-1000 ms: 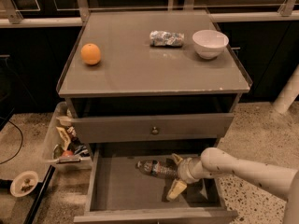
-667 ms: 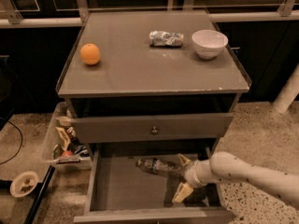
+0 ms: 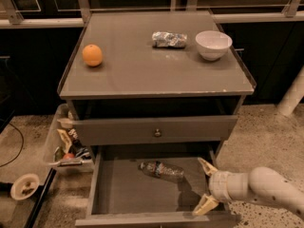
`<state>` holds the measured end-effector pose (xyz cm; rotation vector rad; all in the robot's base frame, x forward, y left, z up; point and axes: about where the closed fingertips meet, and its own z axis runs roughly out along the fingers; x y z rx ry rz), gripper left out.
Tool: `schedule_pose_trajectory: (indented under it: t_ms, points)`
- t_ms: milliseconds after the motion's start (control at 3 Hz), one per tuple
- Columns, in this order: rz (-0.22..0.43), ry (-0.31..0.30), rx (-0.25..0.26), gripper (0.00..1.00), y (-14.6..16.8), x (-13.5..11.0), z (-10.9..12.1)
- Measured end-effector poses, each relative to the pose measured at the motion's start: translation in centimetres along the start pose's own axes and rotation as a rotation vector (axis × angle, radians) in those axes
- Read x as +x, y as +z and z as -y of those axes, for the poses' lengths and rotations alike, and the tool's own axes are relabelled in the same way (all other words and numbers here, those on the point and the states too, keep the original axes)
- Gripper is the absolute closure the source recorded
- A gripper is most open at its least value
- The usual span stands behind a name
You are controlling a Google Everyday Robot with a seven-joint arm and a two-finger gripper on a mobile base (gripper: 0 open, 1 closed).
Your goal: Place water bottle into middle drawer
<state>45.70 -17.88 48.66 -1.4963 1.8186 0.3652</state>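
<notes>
Camera view, looking down on a grey cabinet (image 3: 152, 75) from the front.

Noting the middle drawer (image 3: 118, 196) pulled out at the bottom, flat grey base showing.

Finding the water bottle (image 3: 161, 170) lying on its side on that base, toward the back and a little right of centre, touching nothing else in the drawer. Not making out the label band's text.

Recording the gripper (image 3: 200, 187) at the drawer's right side, near the front corner, reaching in from the right on a pale arm (image 3: 266, 189).

Seeing its two tan fingers (image 3: 206, 166) spread wide, one pointing toward the drawer's back and one toward its front, holding nothing; released and standing apart from the bottle, just to the right of it.

Logging a grey drawer front (image 3: 118, 129) with a small round knob (image 3: 157, 133) sitting directly above the open drawer.

Listing the cabinet top:
- orange (image 3: 92, 55) resting at the left
- silvery foil packet (image 3: 169, 39) lying near the back, right of centre
- white bowl (image 3: 213, 44) standing upright just beside the packet on its right, well apart from the orange

Noting a clear bin (image 3: 52, 141) of mixed clutter standing against the cabinet's left side, on speckled floor (image 3: 266, 137).
</notes>
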Motion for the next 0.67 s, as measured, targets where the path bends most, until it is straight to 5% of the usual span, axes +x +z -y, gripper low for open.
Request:
schedule_pose_trajectory:
  t_ms: [667]
  points:
    - [-0.084, -0.065, 0.173, 0.00, -9.4, -2.9, 1.5]
